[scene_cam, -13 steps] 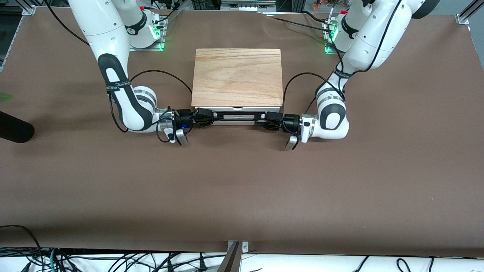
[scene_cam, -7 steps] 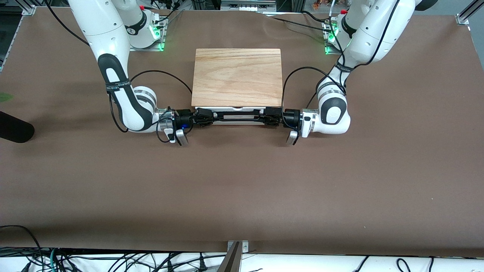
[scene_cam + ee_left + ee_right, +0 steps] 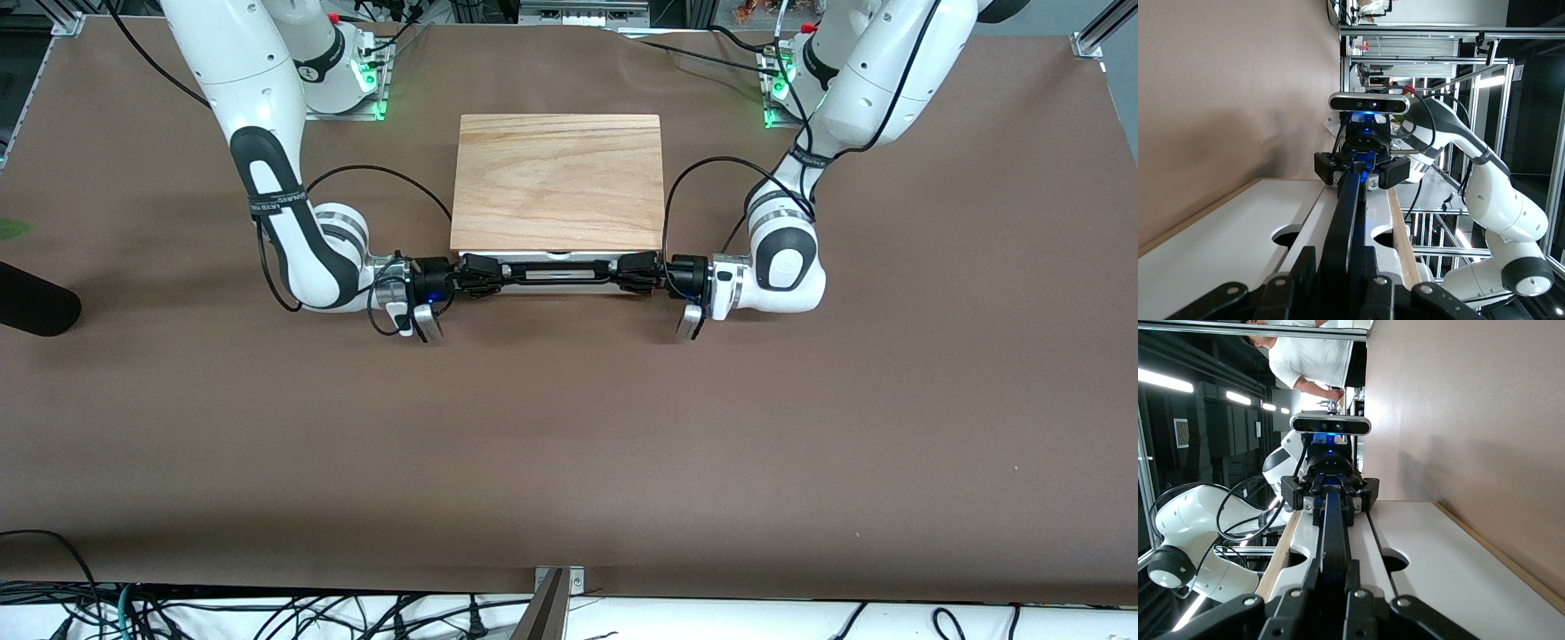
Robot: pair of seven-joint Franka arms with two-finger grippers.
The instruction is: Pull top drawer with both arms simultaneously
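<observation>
The top drawer [image 3: 556, 264] shows as a white front strip just under the cabinet's wood slab, with its black handle [image 3: 556, 276] running along it. My right gripper [image 3: 477, 271] is shut on the handle at the right arm's end. My left gripper [image 3: 633, 269] is shut on it at the left arm's end. In the left wrist view my left gripper [image 3: 1348, 267] clamps the black handle [image 3: 1348, 200], with the right gripper [image 3: 1361, 167] at its other end. In the right wrist view my right gripper [image 3: 1335, 583] clamps the handle [image 3: 1331, 527], with the left gripper [image 3: 1331, 490] facing it.
The cabinet's light wood-grain top slab [image 3: 558, 173] lies between the two arm bases. A second white panel [image 3: 1225, 240] sits below the top drawer. A dark cylinder [image 3: 36, 307] lies at the table edge at the right arm's end. Brown tabletop [image 3: 569, 444] spreads nearer the camera.
My left gripper has moved in toward the cabinet front, and the handle now lies straight along the panel instead of slanting out. The right arm has not moved.
</observation>
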